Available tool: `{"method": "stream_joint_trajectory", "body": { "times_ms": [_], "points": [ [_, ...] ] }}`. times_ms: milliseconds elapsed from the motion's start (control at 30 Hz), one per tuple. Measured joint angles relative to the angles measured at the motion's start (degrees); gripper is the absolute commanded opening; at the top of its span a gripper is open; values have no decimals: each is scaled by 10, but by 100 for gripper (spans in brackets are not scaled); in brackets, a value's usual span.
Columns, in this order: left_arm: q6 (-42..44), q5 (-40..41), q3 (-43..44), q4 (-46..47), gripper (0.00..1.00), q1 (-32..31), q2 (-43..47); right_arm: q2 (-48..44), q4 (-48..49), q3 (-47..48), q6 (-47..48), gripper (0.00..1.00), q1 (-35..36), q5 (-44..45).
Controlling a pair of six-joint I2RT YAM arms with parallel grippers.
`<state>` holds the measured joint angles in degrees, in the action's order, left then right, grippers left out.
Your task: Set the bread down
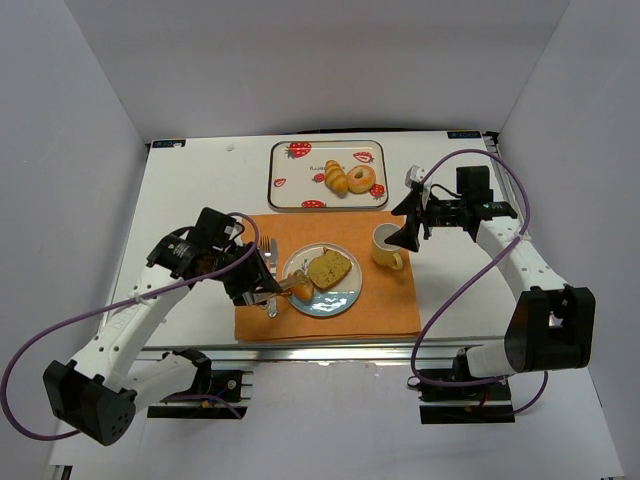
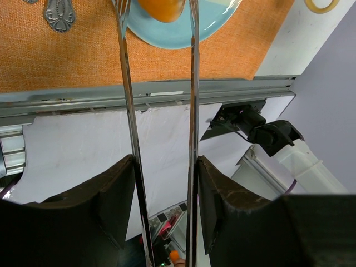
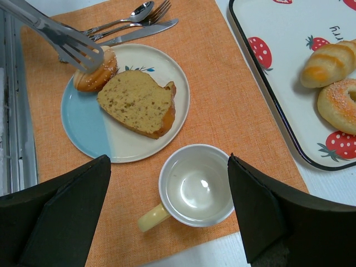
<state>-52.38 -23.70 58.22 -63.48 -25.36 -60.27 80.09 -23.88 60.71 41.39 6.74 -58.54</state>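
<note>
1. Blue-and-white round plate (image 3: 89, 133) on orange woven placemat (image 3: 222, 105): it holds a thick brown bread slice (image 3: 139, 103) mid-plate. The small round golden bun (image 3: 95, 69) is at the plate's L edge, just beside the slice.
2. White rectangular strawberry-print tray (image 1: 300, 180) at the far side of the table: it holds a twisted golden roll (image 1: 337, 178) & a sugared ring doughnut (image 1: 361, 179), touching each other.
3. Yellow mug w/ yellow handle (image 3: 196, 186) on the mat, just R of the plate: its glossy white inside shows.
4. L gripper (image 2: 164, 167): jaws part-closed, squeezing both arms of the long metal tongs (image 2: 192, 111). The tong tips clamp the bun.
5. R gripper (image 1: 408, 238): jaws wide apart, nothing held, hovering over the mug.
6. Hard to see:
   - L wrist view cuts off the bun & tong tips at its top edge.
   - I can't tell if the bun rests on the plate or sits just above it.
   - Steel cutlery (image 3: 150, 29) lies L of the plate, partly behind my L arm in the top view.
   - The tray runs off the R wrist view, and its lettering is unreadable.
</note>
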Motion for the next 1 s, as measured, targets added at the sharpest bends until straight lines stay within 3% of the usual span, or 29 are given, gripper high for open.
{"method": "stream_joint_trajectory", "body": {
  "times_ms": [367, 533, 833, 1000],
  "points": [
    [-5, 1, 22, -10, 55, 0, 1, 0, 0, 0, 0, 89, 0, -4],
    [-9, 0, 42, -26, 35, 0, 0, 0, 0, 0, 0, 89, 0, -4],
    [-3, -7, 185, -54, 18, 0, -31, 0, 0, 0, 2, 89, 0, -4],
    [21, 30, 200, -42, 3, 0, -53, 1, 0, 0, 3, 90, 0, -8]
  ]
}}
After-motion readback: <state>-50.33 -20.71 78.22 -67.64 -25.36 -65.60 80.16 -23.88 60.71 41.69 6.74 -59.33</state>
